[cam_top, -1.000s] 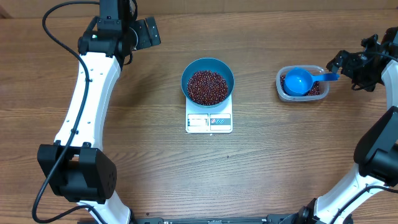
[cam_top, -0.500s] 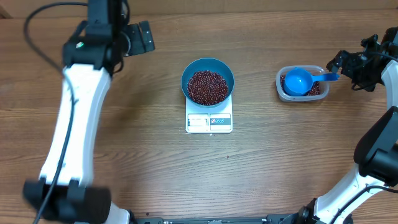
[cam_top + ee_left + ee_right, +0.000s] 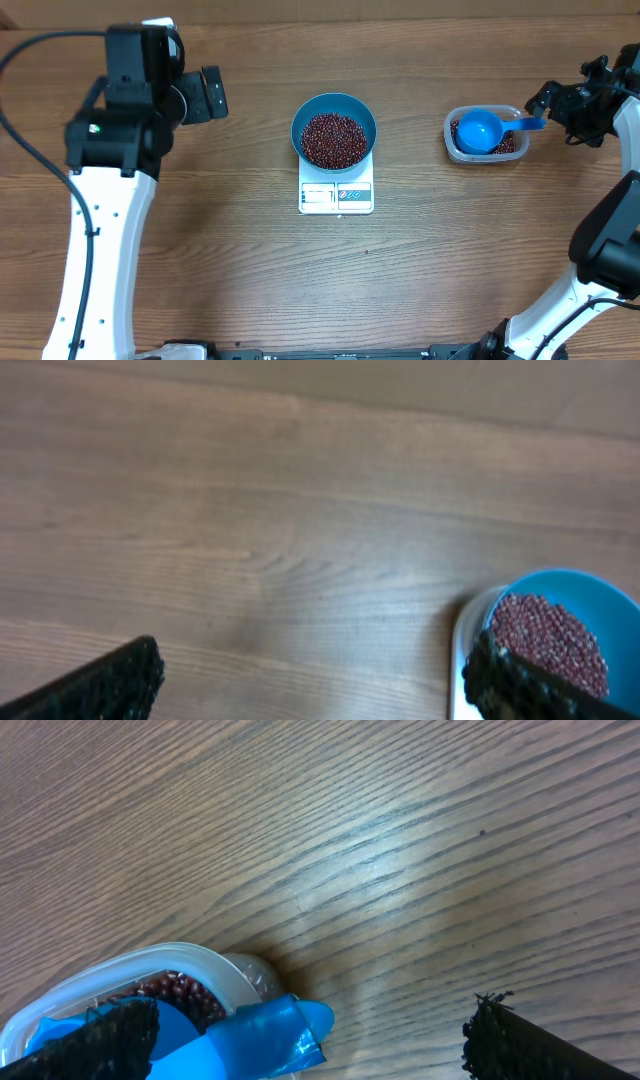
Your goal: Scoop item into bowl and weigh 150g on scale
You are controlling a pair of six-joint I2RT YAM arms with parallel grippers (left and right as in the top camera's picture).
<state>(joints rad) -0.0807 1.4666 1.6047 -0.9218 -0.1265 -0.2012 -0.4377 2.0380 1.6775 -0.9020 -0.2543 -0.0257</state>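
The blue bowl [image 3: 334, 108] stands on the white scale [image 3: 336, 197], and a heap of dark red-brown beans [image 3: 334, 140] lies in it. My left gripper [image 3: 212, 94] hangs open, well to the left of the bowl. In the left wrist view its fingers [image 3: 105, 682] frame bare wood, with the bowl [image 3: 600, 595] and beans [image 3: 550, 640] at the right edge. My right gripper [image 3: 553, 110] is open just past the handle of the blue scoop [image 3: 480, 130]. In the right wrist view the handle end [image 3: 268, 1032] lies loose between the wide-apart fingers [image 3: 515, 1042].
A clear plastic tub [image 3: 454, 145] at the right holds more beans [image 3: 505, 145], and the scoop rests in it. In the right wrist view the tub [image 3: 140, 965] shows its rim. Bare wooden tabletop lies all round, and the arms' white links rise along both sides.
My left arm has swung left and toward the near side, carrying its open gripper farther from the bowl. The right arm, scoop, bowl and scale have not moved.
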